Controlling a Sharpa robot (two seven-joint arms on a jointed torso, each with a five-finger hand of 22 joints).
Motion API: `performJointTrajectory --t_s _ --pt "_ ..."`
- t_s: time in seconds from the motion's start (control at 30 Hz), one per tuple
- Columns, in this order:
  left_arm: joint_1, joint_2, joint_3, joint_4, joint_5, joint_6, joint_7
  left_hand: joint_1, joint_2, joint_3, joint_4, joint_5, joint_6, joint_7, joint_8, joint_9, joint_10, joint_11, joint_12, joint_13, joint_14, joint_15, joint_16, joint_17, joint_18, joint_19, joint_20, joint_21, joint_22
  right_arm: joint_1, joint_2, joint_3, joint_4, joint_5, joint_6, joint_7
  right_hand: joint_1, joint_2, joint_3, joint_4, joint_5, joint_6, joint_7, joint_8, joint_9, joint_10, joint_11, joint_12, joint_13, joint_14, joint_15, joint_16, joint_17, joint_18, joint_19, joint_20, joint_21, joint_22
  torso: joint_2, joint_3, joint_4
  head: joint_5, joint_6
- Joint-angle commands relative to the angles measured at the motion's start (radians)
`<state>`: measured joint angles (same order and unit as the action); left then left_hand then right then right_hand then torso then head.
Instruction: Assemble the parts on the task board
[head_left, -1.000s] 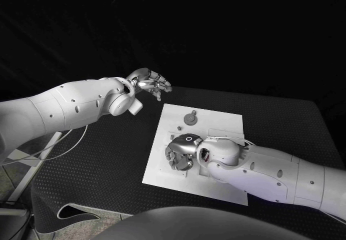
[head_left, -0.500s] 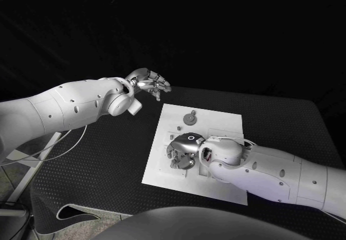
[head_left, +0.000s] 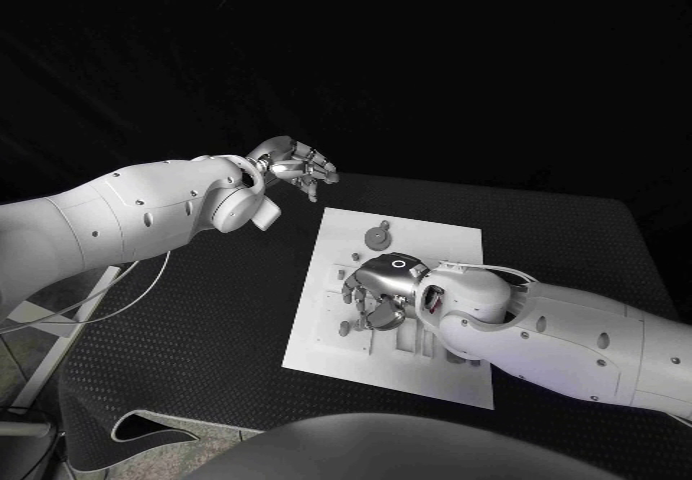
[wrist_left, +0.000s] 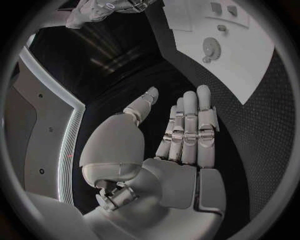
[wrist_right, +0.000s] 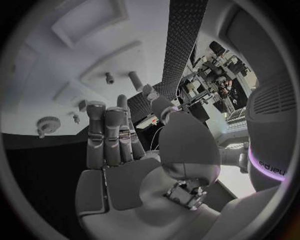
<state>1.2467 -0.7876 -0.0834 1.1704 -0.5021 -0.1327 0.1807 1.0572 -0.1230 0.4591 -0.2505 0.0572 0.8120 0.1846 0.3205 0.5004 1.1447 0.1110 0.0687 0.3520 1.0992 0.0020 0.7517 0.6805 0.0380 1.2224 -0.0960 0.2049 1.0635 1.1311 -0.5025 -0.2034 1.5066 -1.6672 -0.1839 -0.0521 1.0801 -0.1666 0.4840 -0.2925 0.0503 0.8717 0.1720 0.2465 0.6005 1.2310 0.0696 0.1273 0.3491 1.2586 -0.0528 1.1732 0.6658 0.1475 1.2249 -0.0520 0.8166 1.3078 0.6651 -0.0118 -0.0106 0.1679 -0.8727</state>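
From where I stand, the left silver many-fingered hand (head_left: 296, 166) hangs above the far part of the black textured bench (head_left: 188, 330), just beyond the board's far left corner. Its wrist camera shows the fingers (wrist_left: 187, 127) straight and side by side, the thumb spread off to one side, with nothing in them.

Moving right, the flat white rectangular task board (head_left: 325, 345) lies in the middle of the bench. Near its far edge sits a small grey gear-shaped round part (head_left: 378, 237), with a smaller grey peg (head_left: 384, 223) just beyond it.

Further right, the right silver many-fingered hand (head_left: 378, 292) is palm down over the middle of the board, its fingers (head_left: 355, 296) held above small grey parts (head_left: 346, 327) there. The wrist view shows those fingers (wrist_right: 109, 132) extended and close together above the white surface; I cannot tell whether they pinch any piece.
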Motion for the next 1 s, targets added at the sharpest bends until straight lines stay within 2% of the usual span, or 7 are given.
performJointTrajectory --t_s 0.03,0.23,0.33,0.5,0.53,0.6,1.0 --pt "0.001 0.000 0.000 0.001 0.005 0.009 0.008 -0.004 0.004 0.001 0.006 -0.001 -0.002 0.006 0.005 -0.002 -0.004 0.002 0.001 0.002 0.003 0.002 -0.004 0.001 0.048 0.006 0.002 -0.004 0.002 0.015 -0.030 0.005 0.036 0.048 -0.035 0.019 -0.015 -0.001 -0.011 0.000 -0.002 -0.009 0.000 -0.006 -0.001 -0.008 -0.002 -0.006 0.002 -0.004 0.007 0.005 0.000 0.114 -0.004 0.001 -0.003 0.015 -0.001 0.0003 -0.0017 -0.005 0.000" --pt "0.001 0.004 0.000 -0.004 0.005 0.009 0.010 -0.004 0.004 0.001 0.006 -0.001 -0.002 0.006 0.005 -0.002 -0.004 0.002 0.001 0.002 0.003 0.002 -0.004 0.002 0.048 0.006 0.002 -0.004 0.002 0.041 -0.096 0.038 0.073 0.160 -0.068 0.025 -0.010 0.020 -0.017 0.001 -0.002 -0.004 -0.003 -0.003 0.001 0.002 -0.005 -0.001 0.009 -0.002 0.004 0.006 0.000 0.114 -0.001 -0.001 -0.003 0.014 -0.001 0.0004 -0.0004 -0.015 0.003" --pt "0.001 0.005 0.000 -0.008 0.005 0.009 0.011 -0.004 0.004 0.001 0.006 -0.001 -0.002 0.006 0.006 -0.002 -0.004 0.002 0.001 0.002 0.003 0.002 -0.004 0.002 0.048 0.006 0.002 -0.004 0.002 0.060 -0.139 0.047 0.064 0.258 -0.068 0.016 -0.011 0.069 -0.010 0.005 -0.002 0.018 -0.014 0.009 0.006 0.052 -0.019 0.029 0.029 0.000 -0.009 0.005 -0.002 0.114 0.003 -0.001 -0.004 0.013 -0.003 -0.0003 -0.0010 -0.030 0.011" --pt "0.001 0.004 0.000 -0.012 0.005 0.007 0.012 -0.005 0.004 0.001 0.007 -0.001 -0.002 0.006 0.006 -0.002 -0.003 0.002 0.001 0.002 0.003 0.002 -0.004 0.002 0.048 0.006 0.002 -0.004 0.002 0.087 -0.206 0.049 0.047 0.416 -0.004 -0.031 -0.066 0.098 -0.031 0.015 0.005 0.074 -0.064 0.044 0.034 0.196 -0.072 0.223 0.196 0.023 -0.063 0.016 0.001 0.114 0.023 -0.001 0.003 0.014 -0.011 -0.0013 -0.0072 -0.049 0.018" --pt "0.001 0.004 0.000 -0.012 0.006 0.006 0.012 -0.005 0.004 0.001 0.007 -0.001 -0.002 0.006 0.006 -0.002 -0.003 0.002 0.001 0.002 0.003 0.002 -0.004 0.002 0.048 0.006 0.002 -0.004 0.002 0.090 -0.223 0.049 0.047 0.435 0.037 -0.059 -0.093 0.115 -0.040 0.013 -0.011 0.089 -0.104 0.060 0.057 0.165 -0.097 0.390 0.367 0.048 -0.061 0.063 0.030 0.114 0.044 -0.012 0.020 0.022 -0.013 -0.0012 -0.0095 -0.052 0.019" --pt "0.001 0.003 0.000 -0.013 0.007 0.006 0.011 -0.006 0.004 0.001 0.007 -0.001 -0.002 0.006 0.006 -0.002 -0.003 0.002 0.001 0.002 0.003 0.002 -0.004 0.002 0.048 0.006 0.002 -0.004 0.002 0.093 -0.249 0.049 0.048 0.454 0.095 -0.103 -0.160 0.126 -0.052 0.052 -0.004 0.087 -0.070 0.063 0.068 0.098 -0.089 0.458 0.450 0.035 -0.077 0.075 0.042 0.111 0.033 -0.008 0.012 0.018 -0.015 -0.0008 -0.0123 -0.054 0.019" --pt "-0.002 0.007 -0.001 -0.020 0.007 0.010 0.012 -0.008 0.005 0.000 0.009 -0.001 -0.002 0.006 0.007 -0.003 -0.003 0.002 0.001 0.002 0.003 0.002 -0.005 0.003 0.048 0.006 0.002 -0.004 0.002 0.095 -0.342 0.033 0.049 0.673 0.341 -0.353 -0.358 0.109 -0.015 0.186 -0.002 0.107 -0.100 0.106 0.169 -0.044 -0.109 0.836 0.802 0.008 -0.095 0.253 0.201 0.114 0.044 -0.041 0.052 0.025 -0.030 0.0079 -0.0321 -0.065 0.019"
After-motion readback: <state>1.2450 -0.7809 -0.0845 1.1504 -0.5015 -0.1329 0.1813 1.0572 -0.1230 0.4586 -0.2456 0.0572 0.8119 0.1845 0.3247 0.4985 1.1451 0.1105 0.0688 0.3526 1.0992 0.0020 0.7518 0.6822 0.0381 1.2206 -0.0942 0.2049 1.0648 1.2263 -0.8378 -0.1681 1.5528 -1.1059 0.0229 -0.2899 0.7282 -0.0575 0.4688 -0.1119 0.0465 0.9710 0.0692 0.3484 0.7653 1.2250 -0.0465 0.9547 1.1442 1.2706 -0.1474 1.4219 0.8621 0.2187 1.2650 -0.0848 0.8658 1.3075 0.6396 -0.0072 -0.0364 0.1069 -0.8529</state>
